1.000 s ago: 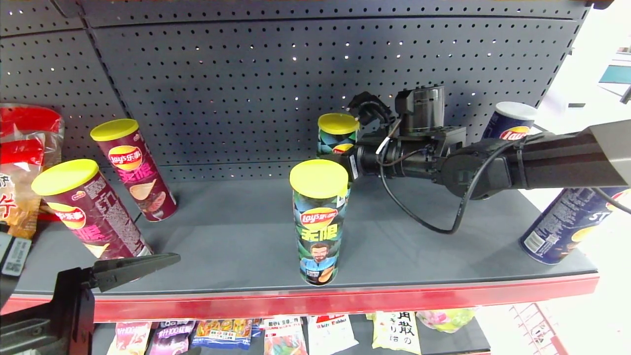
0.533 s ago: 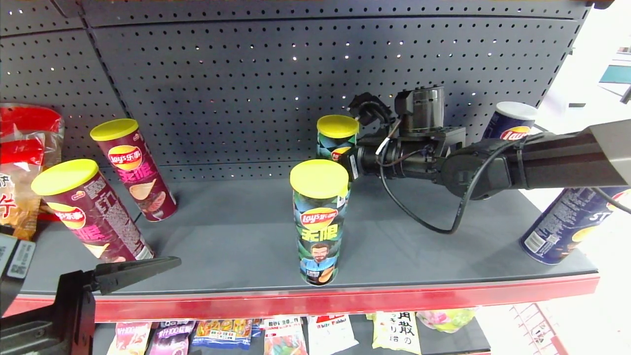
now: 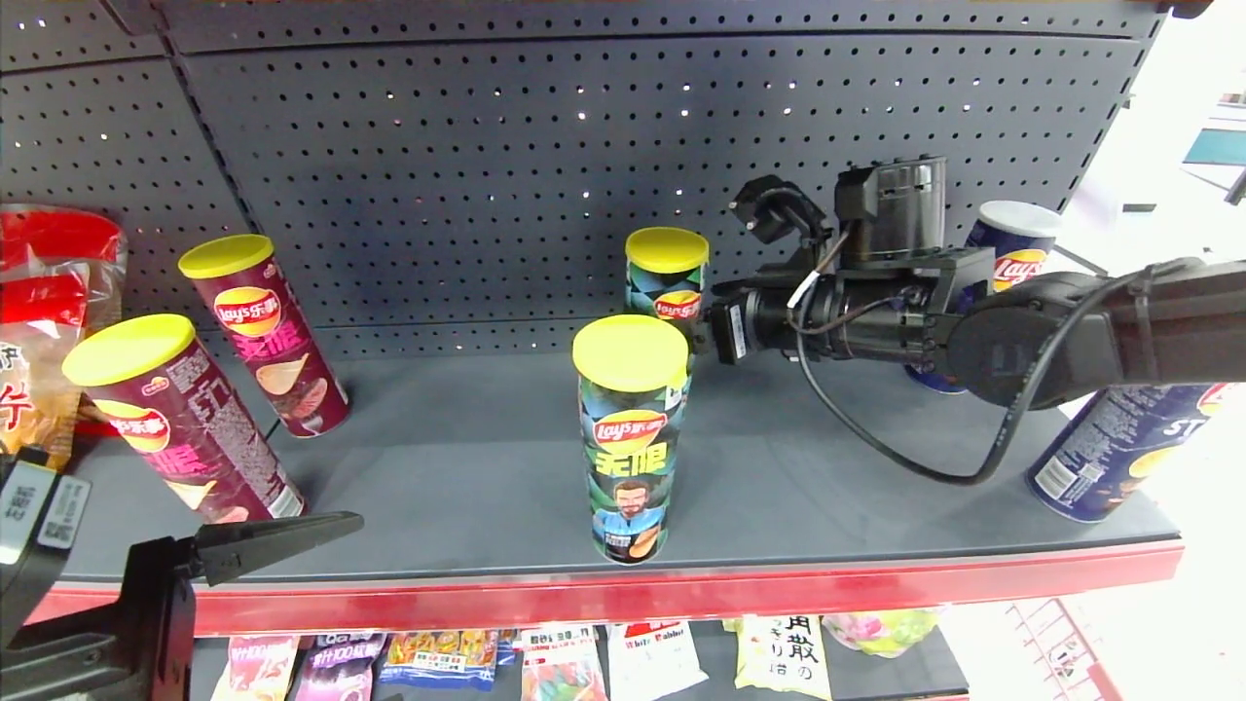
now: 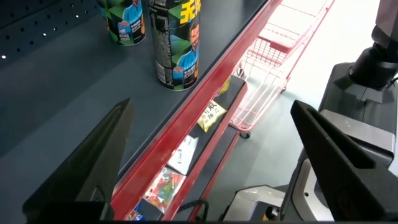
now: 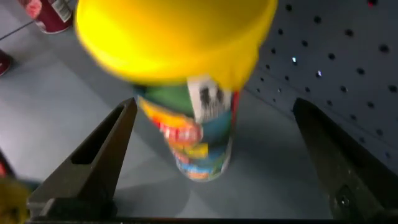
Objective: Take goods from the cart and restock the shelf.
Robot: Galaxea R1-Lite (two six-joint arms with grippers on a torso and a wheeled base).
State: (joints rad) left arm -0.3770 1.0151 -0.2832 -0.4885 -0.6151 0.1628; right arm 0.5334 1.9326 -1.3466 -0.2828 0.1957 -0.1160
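1. Head view: the rear green chip can stood upright on the shelf, behind the front green chip can, with the right hand just beside it.
2. Left wrist view: the left hand gaped wide, holding nothing.
3. Right wrist view: the right hand was spread wide, its fingers on either side of the rear can and clear of it.

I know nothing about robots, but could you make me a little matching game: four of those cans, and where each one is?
Cans:
1. front green can
2. rear green can
3. front maroon can
4. front blue can

Places:
A. right side of the shelf
B. just ahead of the open right pincer
C. left side of the shelf
D. middle, by the red edge

Pairs: 1-D, 2-B, 3-C, 4-A
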